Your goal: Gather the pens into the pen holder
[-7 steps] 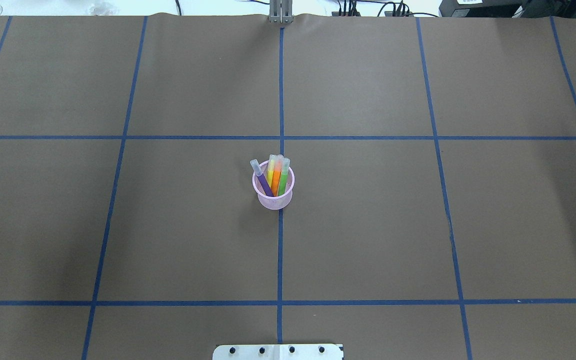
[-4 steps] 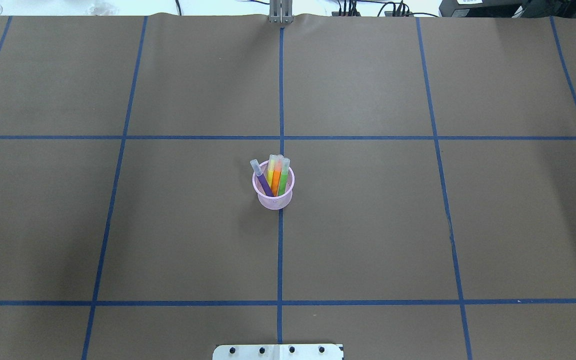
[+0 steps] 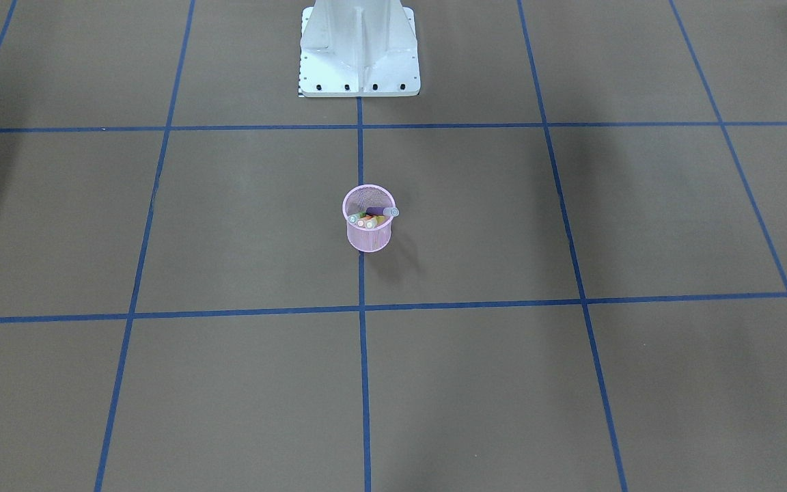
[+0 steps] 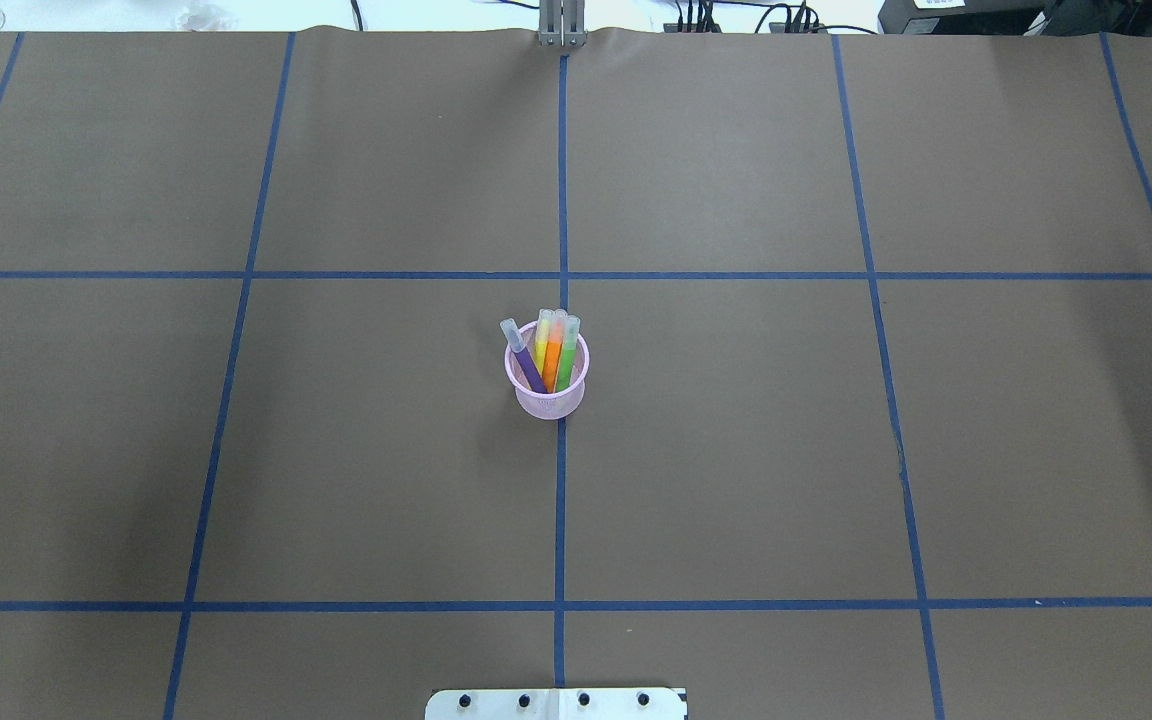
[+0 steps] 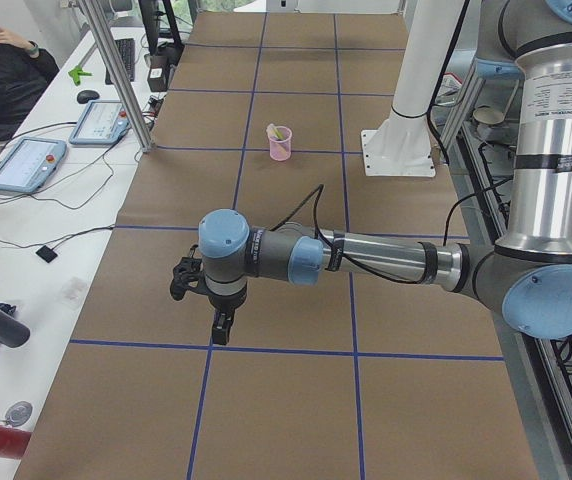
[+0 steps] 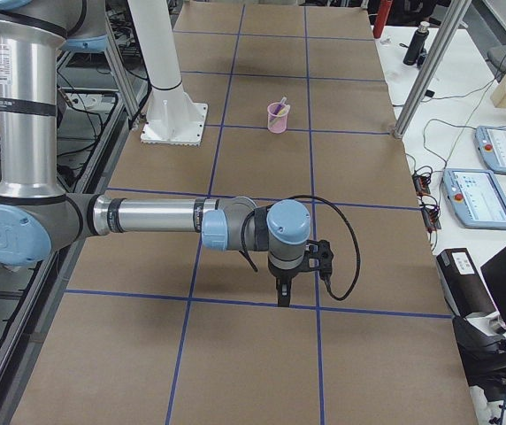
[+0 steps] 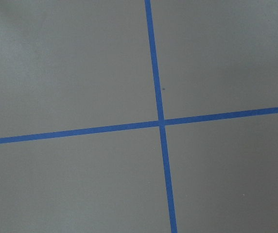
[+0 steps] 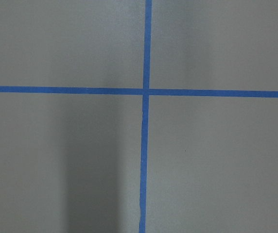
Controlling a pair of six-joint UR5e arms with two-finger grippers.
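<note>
From the left-hand side view, the left gripper [image 5: 222, 325] hangs low, left of centre, over the matte brown paper table [image 5: 296, 400]. I cannot tell whether its pincer is open or closed. In the middle of the overhead frame stands one pink wire-mesh pen holder [image 4: 547, 398], a round cup with a rolled rim, on a blue tape line [image 4: 560, 500]. It holds four slim pens with translucent caps: purple pen [image 4: 526, 366] leaning left, yellow pen [image 4: 542, 346], orange pen [image 4: 553, 360], green pen [image 4: 566, 366]. The right gripper [image 6: 281, 294] points downward mid-frame in the right-hand side view, and I cannot tell its pincer's state either.
</note>
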